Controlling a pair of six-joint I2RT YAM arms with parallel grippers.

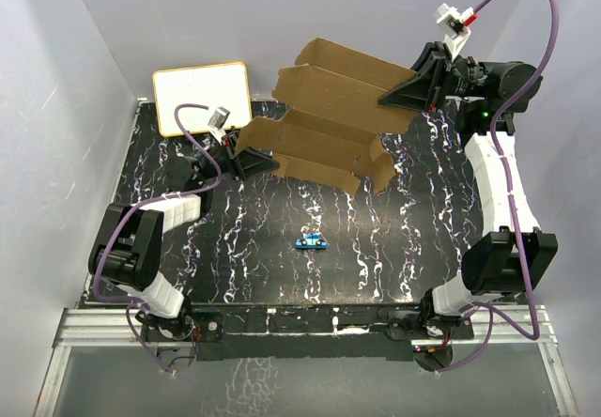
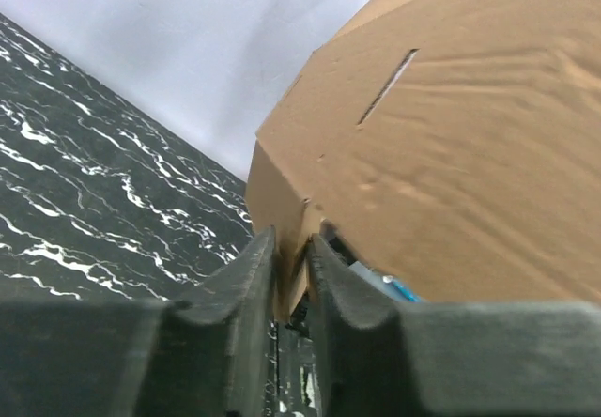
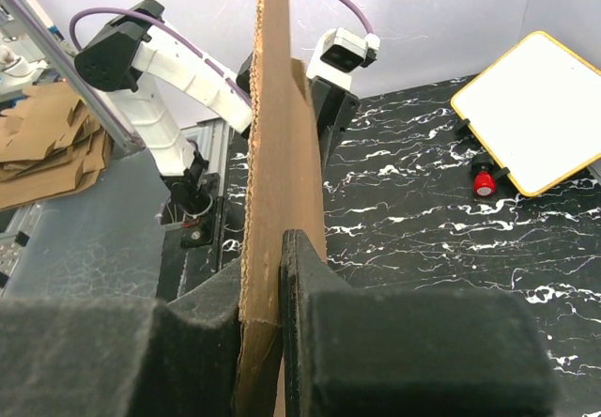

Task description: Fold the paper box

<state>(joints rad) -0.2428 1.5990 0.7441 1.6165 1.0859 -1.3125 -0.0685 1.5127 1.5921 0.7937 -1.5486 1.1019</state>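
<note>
We see a black table [image 1: 254, 267] veined with white, like marble. At its far left corner stands a white board [image 1: 201, 98] with a yellow-tan frame, propped up and slightly turned. From the right wrist view, a small red-capped object [image 3: 484, 183] sits just beside the board's frame. Near the table's middle rests a little blue item [image 1: 310, 241], too small for us to identify. Pale grey walls [image 1: 282, 4] enclose the table.

The left wrist view crops the paper box [image 2: 451, 154].
</note>
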